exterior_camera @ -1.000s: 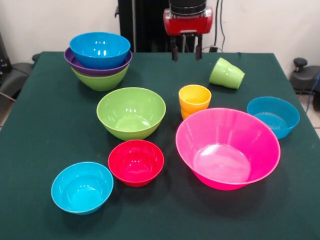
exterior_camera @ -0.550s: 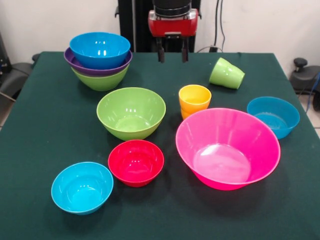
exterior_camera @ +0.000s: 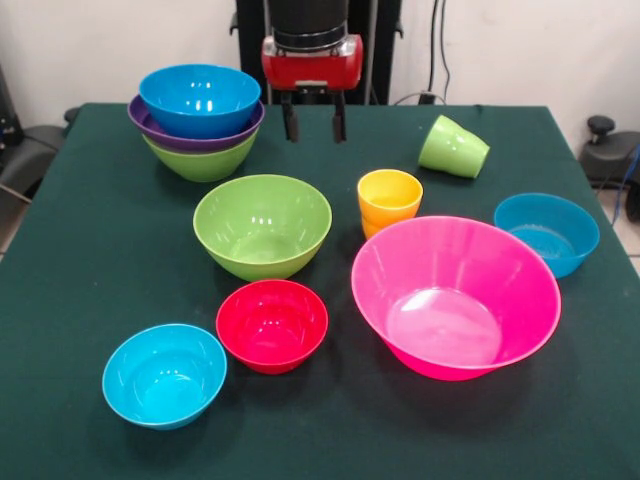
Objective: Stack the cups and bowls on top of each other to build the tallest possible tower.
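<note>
On the left of the front view we have the tower [exterior_camera: 202,120]: a lime green bowl at the base, a purple one in it, a blue one on top, sitting near the far left corner of the worktop [exterior_camera: 80,260]. It's close to that far edge, so any sideways shove there could push the stack toward the drop. Nearer us on the left sits the small cyan bowl [exterior_camera: 164,375], with the red bowl [exterior_camera: 272,325] just beside it, rims almost touching; we judge a grab on either could nudge the other.

Moving to the middle, the loose lime green bowl [exterior_camera: 262,226] stands close behind the red one, with little room between them. Above and behind it hangs the gripper [exterior_camera: 312,117], fingers spread and empty, just right of the tower. If it comes down off-line it could clip the blue rim and tip the stack, we reckon.

Further right, the yellow-orange cup [exterior_camera: 389,200] stands upright, tight against the huge pink bowl [exterior_camera: 455,296] — little finger room on that side. The light green cup [exterior_camera: 453,147] lies tilted on its side and may roll if touched. Far right, the other blue bowl [exterior_camera: 547,233] sits close to the worktop's right edge, so a push could send it off. The near strip of the worktop is open.
</note>
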Robot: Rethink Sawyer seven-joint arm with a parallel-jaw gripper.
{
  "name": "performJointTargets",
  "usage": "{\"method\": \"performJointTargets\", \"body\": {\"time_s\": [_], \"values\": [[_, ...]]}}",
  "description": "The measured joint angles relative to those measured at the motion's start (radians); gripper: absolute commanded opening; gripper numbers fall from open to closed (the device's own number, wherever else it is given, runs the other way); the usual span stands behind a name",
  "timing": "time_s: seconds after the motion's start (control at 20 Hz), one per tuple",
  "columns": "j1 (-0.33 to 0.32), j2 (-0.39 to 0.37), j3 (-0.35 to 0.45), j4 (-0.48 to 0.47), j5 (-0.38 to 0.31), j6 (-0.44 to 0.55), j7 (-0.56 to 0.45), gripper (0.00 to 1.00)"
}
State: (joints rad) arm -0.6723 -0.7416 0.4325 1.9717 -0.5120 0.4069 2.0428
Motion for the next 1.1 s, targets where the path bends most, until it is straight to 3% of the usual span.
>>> {"method": "performJointTargets", "body": {"time_s": [0.45, 1.1], "values": [[-0.004, 0.072, 0.005, -0.031, -0.079, -0.056, 0.000, 1.00], [-0.006, 0.104, 0.014, -0.049, -0.123, -0.065, 0.000, 1.00]]}}
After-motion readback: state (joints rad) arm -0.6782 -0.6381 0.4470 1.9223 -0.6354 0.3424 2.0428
